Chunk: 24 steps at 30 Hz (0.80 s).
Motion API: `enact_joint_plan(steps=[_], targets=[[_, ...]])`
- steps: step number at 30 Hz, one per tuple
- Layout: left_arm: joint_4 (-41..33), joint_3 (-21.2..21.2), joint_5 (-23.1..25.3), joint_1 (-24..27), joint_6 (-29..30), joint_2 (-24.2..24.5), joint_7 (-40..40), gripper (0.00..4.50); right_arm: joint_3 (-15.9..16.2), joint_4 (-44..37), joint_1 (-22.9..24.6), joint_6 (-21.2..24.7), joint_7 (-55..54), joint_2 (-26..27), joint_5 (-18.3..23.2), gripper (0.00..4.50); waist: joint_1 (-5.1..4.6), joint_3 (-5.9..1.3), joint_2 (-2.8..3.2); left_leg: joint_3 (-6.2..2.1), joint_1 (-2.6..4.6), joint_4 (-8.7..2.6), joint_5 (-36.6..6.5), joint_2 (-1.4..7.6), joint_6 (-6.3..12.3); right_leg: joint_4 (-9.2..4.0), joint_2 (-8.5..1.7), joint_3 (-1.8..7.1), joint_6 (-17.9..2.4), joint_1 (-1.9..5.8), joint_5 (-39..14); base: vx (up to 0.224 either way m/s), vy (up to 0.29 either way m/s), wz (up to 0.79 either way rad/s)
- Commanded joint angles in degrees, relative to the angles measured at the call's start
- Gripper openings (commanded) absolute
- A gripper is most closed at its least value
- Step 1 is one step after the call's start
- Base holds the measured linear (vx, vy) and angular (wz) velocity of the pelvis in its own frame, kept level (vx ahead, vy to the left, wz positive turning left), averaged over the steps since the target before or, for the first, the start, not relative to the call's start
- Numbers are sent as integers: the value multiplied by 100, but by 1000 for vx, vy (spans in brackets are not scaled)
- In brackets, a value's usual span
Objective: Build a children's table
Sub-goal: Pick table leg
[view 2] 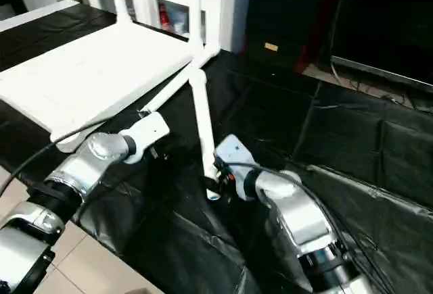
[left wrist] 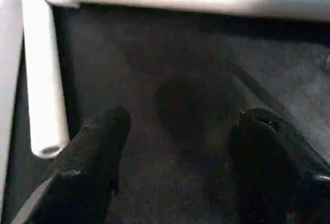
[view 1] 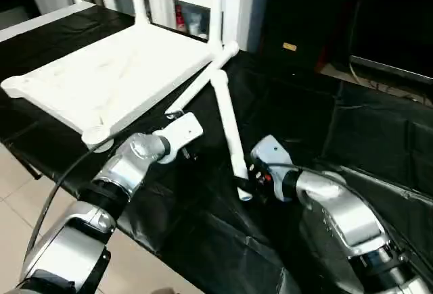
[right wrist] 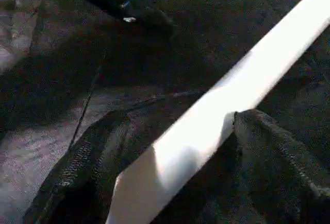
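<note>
One loose leg (view 1: 230, 128) points toward robot.

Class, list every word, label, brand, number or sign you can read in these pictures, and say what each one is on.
No text can be read.
Small yellow label on the black cabinet: too small to read.
Red item behind the white cabinet's glass door: any print is too blurred to read.
</note>
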Motion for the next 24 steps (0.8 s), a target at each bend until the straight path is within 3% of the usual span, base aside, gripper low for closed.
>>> enact_joint_plan(steps=[1, 6, 12, 14, 21, 24], targets=[[-51, 146, -238, -112, -173, -121, -225, 382, -237, -37, -91, 103, 26, 73, 195, 352, 32, -402, 64, -172, -2, -411, -495, 354, 283, -499, -758, 419, -574, 356, -1603, 0, 0, 0], [-71, 265, -404, -89, -32, -217, -396, 382, -687, -107, -182, 264, -43, 111, 464, 352, 85, -412, 77, -177, 1, -420, -463, 369, 242, -471, -757, 422, -596, 358, -1496, 0, 0, 0], [439, 168, -3, -297, -256, -214, -149, 382, -929, 403, -306, -81, -386, -276, 90, 352, 107, -418, 63, -155, 20, -406, -405, 321, 231, -507, -725, 412, -403, 355, -1658, 0, 0, 0], [606, 142, 59, -404, -318, -304, -50, 382, -570, 701, -353, -397, -440, -556, -387, 352, 118, -428, 56, -155, 14, -396, -343, 320, 228, -488, -716, 407, -437, 359, -1526, 0, 0, 0], [1103, 17, 225, -697, -620, -683, 226, 382, 67, 1062, -418, -731, -295, -709, -878, 352, 122, -432, 33, -152, -28, -378, -326, 303, 419, -489, -713, 384, -556, 390, -1385, 0, 0, 0], [1491, -46, 422, -850, -744, -925, 348, 382, 244, 1116, -459, -843, -168, -611, -925, 352, 115, -417, 24, -140, -33, -369, -382, 271, 479, -544, -698, 375, -411, 389, -1638, 0, 0, 0]])
